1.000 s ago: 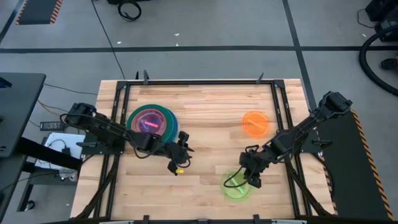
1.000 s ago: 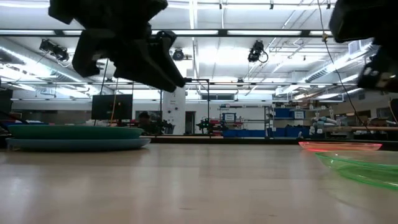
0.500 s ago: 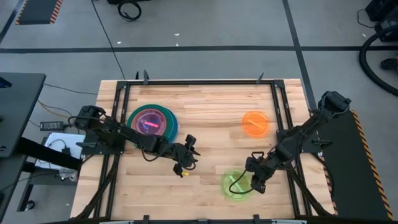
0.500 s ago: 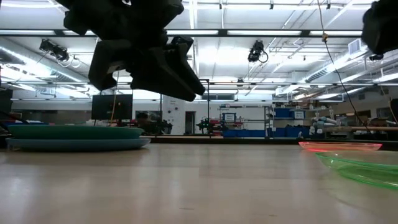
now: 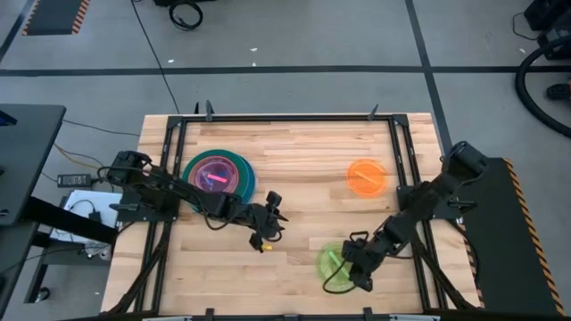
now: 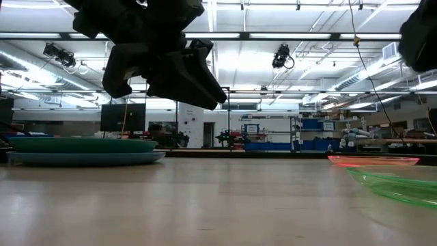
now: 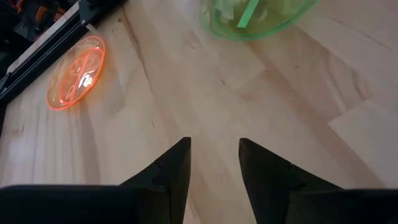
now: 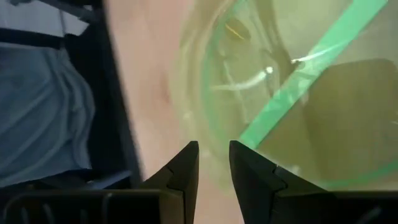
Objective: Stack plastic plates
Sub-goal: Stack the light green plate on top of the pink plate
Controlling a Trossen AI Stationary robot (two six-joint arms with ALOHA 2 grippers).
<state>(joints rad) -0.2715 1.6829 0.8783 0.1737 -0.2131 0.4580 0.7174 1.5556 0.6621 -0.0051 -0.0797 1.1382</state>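
A stack of plastic plates (image 5: 219, 174) lies at the far left, teal and blue below, a pink one on top. The orange plate (image 5: 366, 176) lies flat at the far right. The lime plate (image 5: 335, 261) lies flat near the front edge. My right gripper (image 5: 350, 278) hangs open over the lime plate's near rim (image 8: 208, 134); whether it touches the rim I cannot tell. My left gripper (image 5: 268, 227) is open above bare wood mid-table, between the stack and the lime plate (image 7: 258, 15), with nothing between its fingers (image 7: 214, 165).
A black frame rail (image 5: 406, 178) runs along the table's right side, another (image 5: 169, 169) along the left. The dark near rail (image 8: 118, 124) lies close to my right gripper. Bare wood spreads between the stack and the orange plate (image 7: 76, 73).
My right gripper has sunk and gone toward the table's near edge, from the lime plate's far side to its near rim, and has rolled somewhat. My left gripper has shifted a little toward the table's right, away from the stack. No plate has moved.
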